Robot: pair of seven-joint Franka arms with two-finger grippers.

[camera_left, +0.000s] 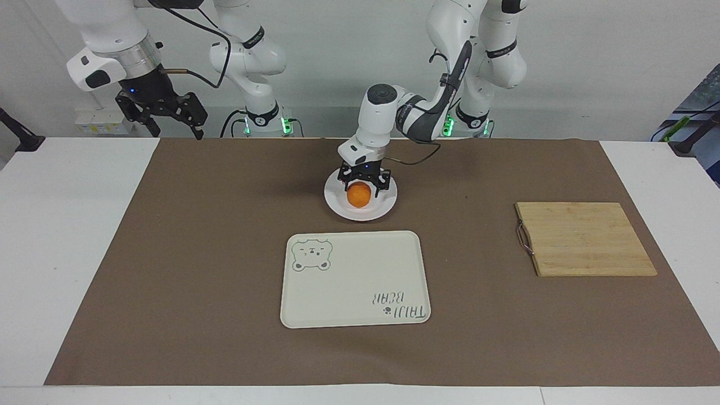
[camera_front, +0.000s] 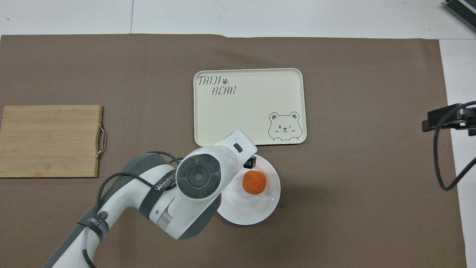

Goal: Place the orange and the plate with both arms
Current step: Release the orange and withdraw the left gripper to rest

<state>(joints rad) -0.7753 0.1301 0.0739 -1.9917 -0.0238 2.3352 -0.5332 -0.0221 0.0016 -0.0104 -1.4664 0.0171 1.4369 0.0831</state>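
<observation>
Orange (camera_left: 359, 194) beneath open left gripper (camera_left: 363, 183)

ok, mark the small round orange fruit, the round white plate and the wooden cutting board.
small round orange fruit (camera_front: 254, 182): overhead view, middle of its top.
round white plate (camera_front: 245, 215): overhead view, bare part near the rim.
rectangular wooden cutting board (camera_left: 585, 239): facing view, middle of its face.

Facing cam: high, across the table, looking at both robot bases. Overhead cam: above robots' end, looking steeply down and forward. Both wide; shared: brown mat (camera_left: 225, 253), bear tray (camera_front: 249, 108), cutting board (camera_left: 585, 239).
</observation>
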